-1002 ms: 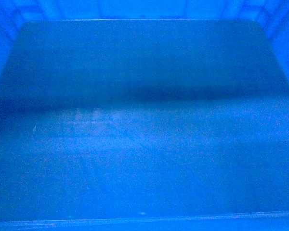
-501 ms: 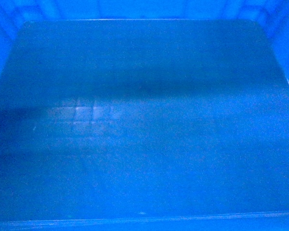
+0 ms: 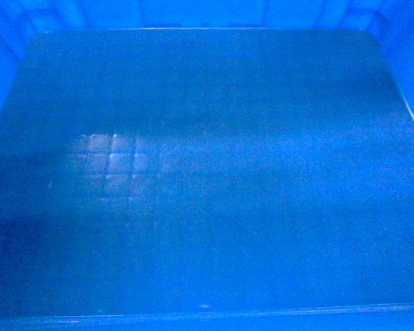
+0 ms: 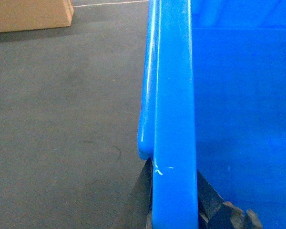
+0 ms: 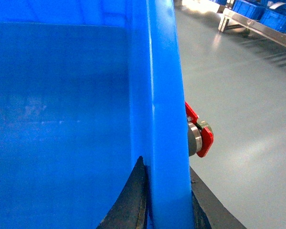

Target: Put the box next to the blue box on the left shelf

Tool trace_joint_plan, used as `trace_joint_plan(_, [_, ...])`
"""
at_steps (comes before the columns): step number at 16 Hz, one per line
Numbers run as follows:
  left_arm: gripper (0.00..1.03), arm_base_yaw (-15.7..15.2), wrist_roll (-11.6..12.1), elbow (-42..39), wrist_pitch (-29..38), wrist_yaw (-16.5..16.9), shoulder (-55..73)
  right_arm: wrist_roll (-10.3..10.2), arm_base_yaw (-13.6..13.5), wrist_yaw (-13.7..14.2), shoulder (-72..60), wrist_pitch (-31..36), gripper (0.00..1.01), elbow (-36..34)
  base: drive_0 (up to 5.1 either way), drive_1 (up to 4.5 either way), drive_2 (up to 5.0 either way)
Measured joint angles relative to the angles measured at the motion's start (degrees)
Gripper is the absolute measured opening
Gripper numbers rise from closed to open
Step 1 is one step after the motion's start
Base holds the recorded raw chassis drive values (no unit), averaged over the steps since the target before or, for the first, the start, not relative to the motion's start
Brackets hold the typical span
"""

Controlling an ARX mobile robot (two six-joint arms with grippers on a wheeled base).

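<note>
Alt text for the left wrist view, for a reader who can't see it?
The left gripper clamps the thick rim of the blue box, one dark finger on each side of the wall. Grey floor lies left, with a cardboard box at the top corner.

Dark grey floor (image 4: 57,119); cardboard box (image 4: 31,14) far left; metal rack (image 5: 257,26) with blue bins (image 5: 250,8) far right.

Black wedge-shaped fingers (image 4: 142,200) on each end effector; a red-and-silver fitting (image 5: 199,136) beside the right one.
</note>
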State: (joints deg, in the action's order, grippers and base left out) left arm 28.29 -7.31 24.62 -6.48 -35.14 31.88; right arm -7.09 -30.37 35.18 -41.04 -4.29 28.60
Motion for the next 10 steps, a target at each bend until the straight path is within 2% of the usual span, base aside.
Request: trace_joint_plan(10, [0.09,0.0,0.0,0.0,0.0,0.0,0.0,0.0,0.0,0.0,0.0,0.0,0.12,0.0,0.0,0.0,0.0])
